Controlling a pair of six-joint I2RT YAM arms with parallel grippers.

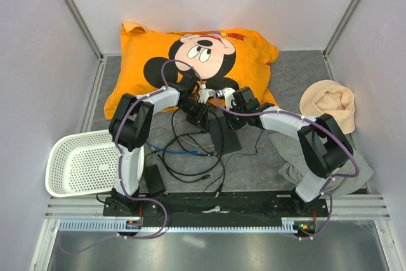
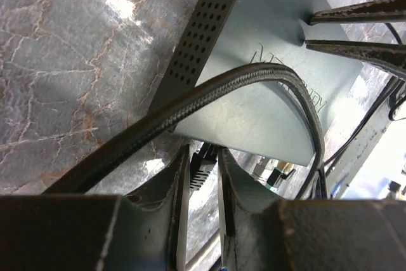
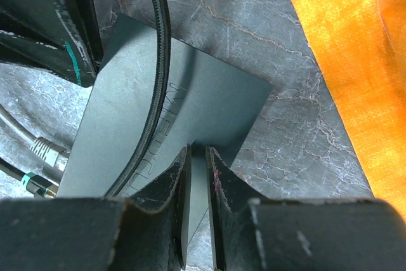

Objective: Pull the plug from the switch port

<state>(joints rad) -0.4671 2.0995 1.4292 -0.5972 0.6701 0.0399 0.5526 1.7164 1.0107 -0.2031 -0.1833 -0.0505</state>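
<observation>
The flat black switch box (image 2: 266, 93) lies on the grey marbled mat, with a braided cable (image 2: 209, 93) arched over its top. My left gripper (image 2: 204, 169) is shut on a small black ribbed plug (image 2: 202, 164) that sits against the box's near edge. The switch port itself is hidden behind the plug. My right gripper (image 3: 200, 157) is shut with both fingertips on the top face of the box (image 3: 190, 87), holding it down. Its fingers (image 2: 355, 11) show at the top right of the left wrist view. In the top view both wrists meet over the box (image 1: 223, 136).
An orange Mickey Mouse pillow (image 1: 196, 55) lies behind the arms. A white basket (image 1: 85, 163) stands at the left and a black power brick (image 1: 154, 179) beside it. Loose cables (image 1: 190, 157) sprawl at the front. Two more connectors (image 3: 47, 150) lie near the box. Beige and grey cloths (image 1: 327, 103) are at the right.
</observation>
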